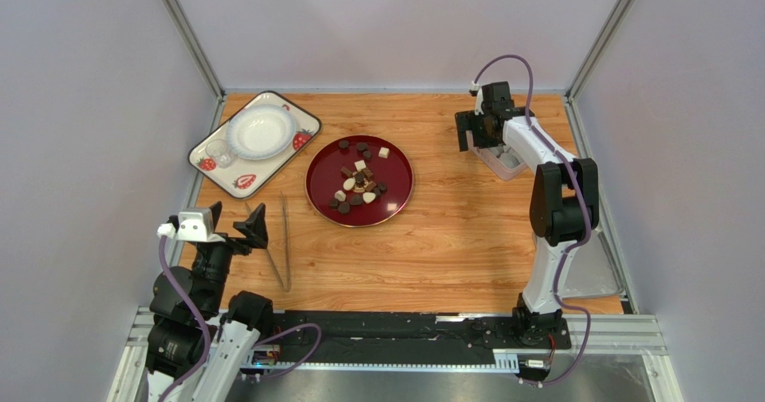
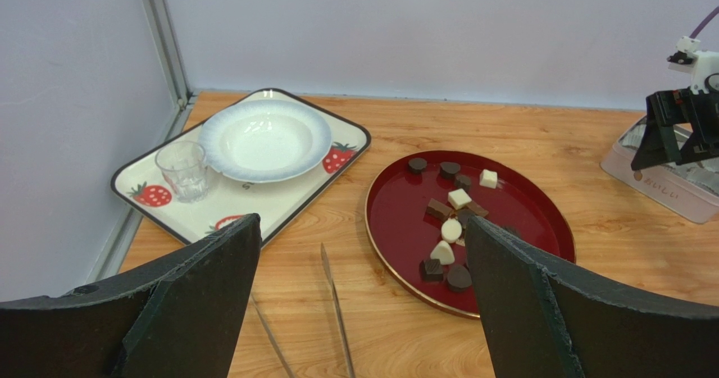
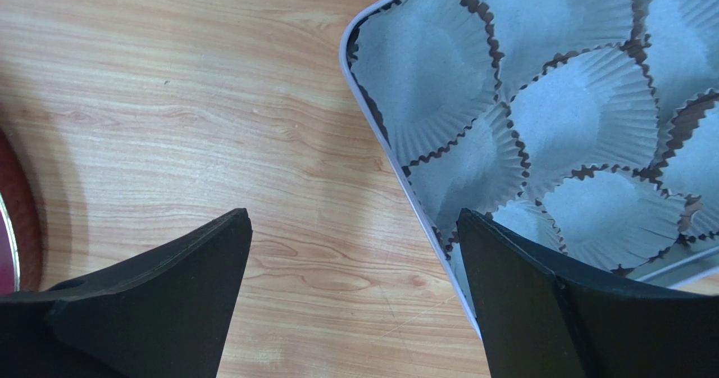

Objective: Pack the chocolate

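The chocolate (image 1: 359, 185), several small dark brown and a few white pieces, lies on a round dark red plate (image 1: 395, 200) in the middle of the table; it also shows in the left wrist view (image 2: 447, 226). My left gripper (image 1: 235, 225) is open and empty, near the front left above metal tongs (image 1: 285, 241). My right gripper (image 1: 474, 131) is open and empty at the back right, over the left edge of the rectangular pink tin (image 3: 371, 134). The tin's white paper cups (image 3: 582, 108) look empty.
A strawberry-patterned tray (image 1: 235, 180) at the back left holds a white bowl (image 1: 259, 131) and a small glass (image 1: 220, 154). The tongs (image 2: 337, 311) lie on the wood between tray and plate. Grey walls enclose the table on three sides.
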`<state>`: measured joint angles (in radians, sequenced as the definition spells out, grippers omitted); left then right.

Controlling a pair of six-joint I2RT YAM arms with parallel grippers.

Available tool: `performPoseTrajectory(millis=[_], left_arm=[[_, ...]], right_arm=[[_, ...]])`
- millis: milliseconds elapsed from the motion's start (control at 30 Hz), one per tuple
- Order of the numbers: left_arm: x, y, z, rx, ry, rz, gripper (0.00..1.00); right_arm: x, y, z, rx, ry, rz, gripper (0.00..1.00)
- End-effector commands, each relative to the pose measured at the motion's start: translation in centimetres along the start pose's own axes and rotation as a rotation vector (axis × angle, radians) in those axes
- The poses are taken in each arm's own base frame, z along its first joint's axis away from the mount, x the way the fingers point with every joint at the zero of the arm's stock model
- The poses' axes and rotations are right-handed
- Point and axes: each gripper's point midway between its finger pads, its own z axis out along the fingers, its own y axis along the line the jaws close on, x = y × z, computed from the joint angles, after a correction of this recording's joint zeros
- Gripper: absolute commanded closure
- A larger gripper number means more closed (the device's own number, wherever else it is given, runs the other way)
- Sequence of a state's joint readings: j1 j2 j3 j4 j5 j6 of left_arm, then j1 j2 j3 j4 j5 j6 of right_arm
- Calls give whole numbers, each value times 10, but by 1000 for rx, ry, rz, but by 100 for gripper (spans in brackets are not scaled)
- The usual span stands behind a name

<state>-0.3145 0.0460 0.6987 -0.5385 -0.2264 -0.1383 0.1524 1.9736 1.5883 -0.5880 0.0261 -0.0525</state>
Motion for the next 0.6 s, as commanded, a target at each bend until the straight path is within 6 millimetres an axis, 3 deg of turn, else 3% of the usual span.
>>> performPoseTrajectory(millis=[0,367,567], left_arm=[[-3,-1,3,9,-10,17,1],[-2,-2,2,12,-7,17,1],[-4,-2,1,14,-14,15,1]], right_arm=[[-1,3,-2,-59,-13,6,3],[22,11,6,-118,30,-34,3],[27,23,-7,-169,30,-16,5]])
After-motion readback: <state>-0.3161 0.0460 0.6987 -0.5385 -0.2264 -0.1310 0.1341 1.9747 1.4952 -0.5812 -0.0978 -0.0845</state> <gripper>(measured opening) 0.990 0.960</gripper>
